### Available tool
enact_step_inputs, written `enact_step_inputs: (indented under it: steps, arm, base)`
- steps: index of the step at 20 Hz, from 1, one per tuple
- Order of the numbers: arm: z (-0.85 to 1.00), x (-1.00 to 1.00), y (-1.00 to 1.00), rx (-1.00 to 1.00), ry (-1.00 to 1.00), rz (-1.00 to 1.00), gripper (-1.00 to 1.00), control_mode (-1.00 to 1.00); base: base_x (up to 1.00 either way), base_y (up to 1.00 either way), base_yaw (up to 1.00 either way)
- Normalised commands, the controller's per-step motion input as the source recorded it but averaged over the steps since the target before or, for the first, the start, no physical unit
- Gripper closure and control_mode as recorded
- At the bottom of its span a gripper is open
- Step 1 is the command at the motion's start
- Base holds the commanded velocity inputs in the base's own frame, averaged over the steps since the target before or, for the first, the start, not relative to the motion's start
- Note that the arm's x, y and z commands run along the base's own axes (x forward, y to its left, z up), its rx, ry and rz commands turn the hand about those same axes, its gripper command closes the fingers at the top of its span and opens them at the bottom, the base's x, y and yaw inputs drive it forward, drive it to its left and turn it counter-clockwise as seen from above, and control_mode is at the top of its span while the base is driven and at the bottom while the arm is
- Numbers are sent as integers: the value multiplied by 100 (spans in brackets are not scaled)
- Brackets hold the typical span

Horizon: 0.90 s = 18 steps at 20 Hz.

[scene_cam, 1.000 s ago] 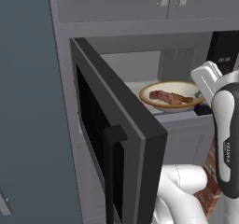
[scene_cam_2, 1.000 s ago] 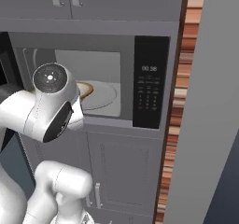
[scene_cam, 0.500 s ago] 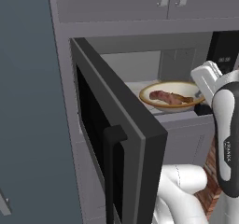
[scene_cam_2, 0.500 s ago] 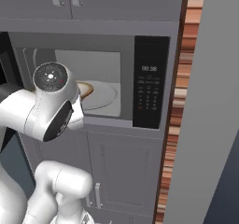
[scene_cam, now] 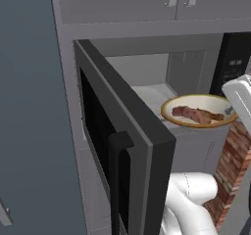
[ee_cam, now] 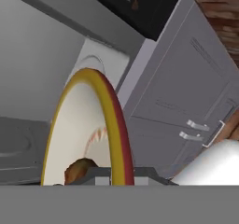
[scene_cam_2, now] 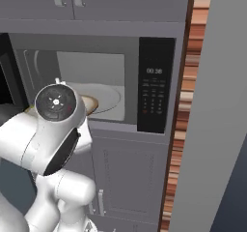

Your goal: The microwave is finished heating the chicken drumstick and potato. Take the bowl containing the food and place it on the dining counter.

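Microwave (scene_cam: 147,106) door swung wide open. Bowl (scene_cam: 200,110) sits at the front lip of the microwave opening, just clear of the cavity, on the keypad side. Gripper (ee_cam: 115,174) is clamped shut on the bowl's tan-gold rim (ee_cam: 114,125); the hand view looks along the rim edge-on. Chicken drumstick (scene_cam: 196,114) lies across the middle of the bowl, with a brown lump of food (ee_cam: 77,169) near the rim by the fingers.

Step in hand, as I read it: carry the bowl out of the microwave. To do it well, draw straight back from the opening, keep the bowl level so the food doesn't slide, and stay off the open door and the keypad panel (scene_cam_2: 155,91). A pinch on the rim alone is weak, so go slow and avoid wrist roll.

Hard to tell: fingertips are mostly cut off at the bottom of the hand view. Potato not clearly separable from the meat. In the right base view the arm's joint covers most of the bowl. Turntable disc (scene_cam_2: 103,99) partly visible inside the microwave.
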Motion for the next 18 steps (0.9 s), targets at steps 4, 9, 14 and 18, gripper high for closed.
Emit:
enact_step_inputs:
  steps: [4,9,14,18]
  arm:
    - [0,-100,-46,0,0,34,100,-100]
    - [0,-100,-25,0,0,57,100,-100]
    - [-10,12,25,0,-11,14,100,-100]
    - [-33,100,79,1,-2,-41,100,-100]
  base:
    - [0,0,0]
    - [0,0,0]
    - [0,0,0]
    - [0,0,0]
